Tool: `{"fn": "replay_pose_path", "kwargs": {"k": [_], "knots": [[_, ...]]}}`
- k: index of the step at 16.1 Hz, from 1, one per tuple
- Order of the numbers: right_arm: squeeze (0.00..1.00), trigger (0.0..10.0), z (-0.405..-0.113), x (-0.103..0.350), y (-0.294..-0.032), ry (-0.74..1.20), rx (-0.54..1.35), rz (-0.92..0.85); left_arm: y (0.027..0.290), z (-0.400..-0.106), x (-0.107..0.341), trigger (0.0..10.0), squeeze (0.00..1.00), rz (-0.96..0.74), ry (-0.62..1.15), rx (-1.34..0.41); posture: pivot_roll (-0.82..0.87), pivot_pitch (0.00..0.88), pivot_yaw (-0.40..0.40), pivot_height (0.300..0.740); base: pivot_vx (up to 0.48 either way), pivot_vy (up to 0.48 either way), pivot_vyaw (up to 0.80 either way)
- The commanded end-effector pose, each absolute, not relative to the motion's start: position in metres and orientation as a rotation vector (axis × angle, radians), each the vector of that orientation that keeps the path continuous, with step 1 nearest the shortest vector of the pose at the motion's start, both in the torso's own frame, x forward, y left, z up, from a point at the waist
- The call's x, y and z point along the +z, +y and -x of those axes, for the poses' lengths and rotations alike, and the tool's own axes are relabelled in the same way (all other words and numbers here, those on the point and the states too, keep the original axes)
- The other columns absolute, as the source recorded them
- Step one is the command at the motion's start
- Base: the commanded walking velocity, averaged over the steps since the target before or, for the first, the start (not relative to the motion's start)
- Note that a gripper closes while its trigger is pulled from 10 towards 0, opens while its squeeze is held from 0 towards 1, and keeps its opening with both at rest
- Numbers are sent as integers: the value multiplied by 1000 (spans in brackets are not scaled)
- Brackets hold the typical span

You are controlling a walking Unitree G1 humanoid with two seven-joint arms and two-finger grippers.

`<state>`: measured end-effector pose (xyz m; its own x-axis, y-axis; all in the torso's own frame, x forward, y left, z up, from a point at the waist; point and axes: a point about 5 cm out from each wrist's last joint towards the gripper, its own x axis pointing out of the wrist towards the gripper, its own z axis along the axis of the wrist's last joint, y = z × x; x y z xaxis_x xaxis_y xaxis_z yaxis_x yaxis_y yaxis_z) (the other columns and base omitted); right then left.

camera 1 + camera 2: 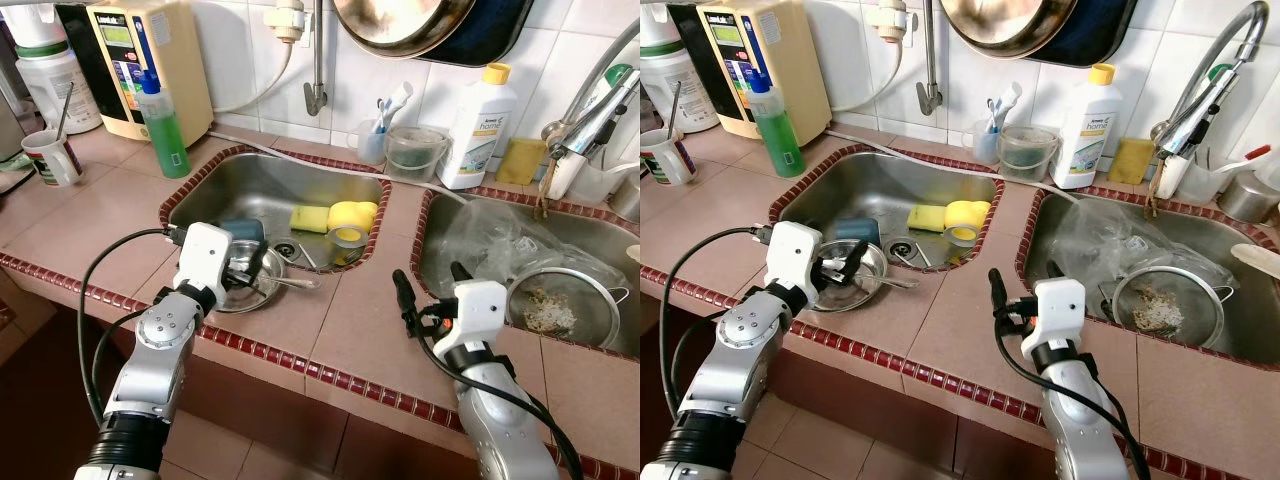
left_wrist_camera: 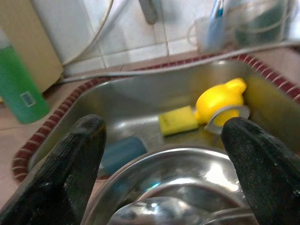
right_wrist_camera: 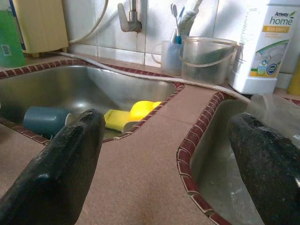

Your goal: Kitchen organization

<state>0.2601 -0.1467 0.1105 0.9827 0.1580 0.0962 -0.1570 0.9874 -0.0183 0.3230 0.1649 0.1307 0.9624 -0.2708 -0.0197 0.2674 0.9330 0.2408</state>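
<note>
1. While the left gripper [image 1: 243, 268] hangs spread wide over the steel plate [image 1: 252, 283] perched on the left sink [image 1: 225, 190] rim, it grips nothing; probably lining up a grab.
2. Right eye: right gripper [image 1: 1022, 283] parted, empty, over the tiled counter [image 1: 940, 315] between the basins; strainer [image 1: 1167, 300] sits in the right sink.
3. Left wrist: yellow sponge [image 2: 177, 120] and blue cup [image 2: 123, 152] lie in the basin.
4. Right wrist: detergent bottle [image 3: 265, 47] by the tiled wall.

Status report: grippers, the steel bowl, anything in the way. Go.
Left gripper open, straddling the steel bowl at left sink's front edge. Right gripper open, idle over the counter. Spoon lies in the bowl; blue cup just behind.
</note>
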Motion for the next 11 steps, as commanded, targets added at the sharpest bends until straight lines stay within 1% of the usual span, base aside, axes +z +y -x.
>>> {"fn": "replay_pose_path", "kwargs": {"k": [1,2,3,4,6,11], "knots": [[0,10000,-259,116,-148,-112,156,5,168,-323,134,10000,0,-292,-6,-247,-164,0,19,740,0,0,0],[0,10000,-258,117,-149,-114,152,-2,171,-323,134,10000,0,-319,4,-222,-163,0,20,740,0,0,0],[0,10000,-258,118,-149,-116,150,-8,171,-323,134,10000,0,-333,4,-228,-162,0,21,740,0,0,0],[0,10000,-257,120,-149,-119,148,-14,170,-321,134,10000,0,-385,-1,-246,-161,0,22,740,0,0,0],[0,10000,-257,121,-149,-121,148,-15,170,-320,134,10000,0,-403,8,-260,-159,0,23,740,0,0,0],[0,10000,-255,124,-154,-119,137,-24,163,-311,129,10000,0,-544,13,-389,-158,6,27,740,0,0,0]]}}
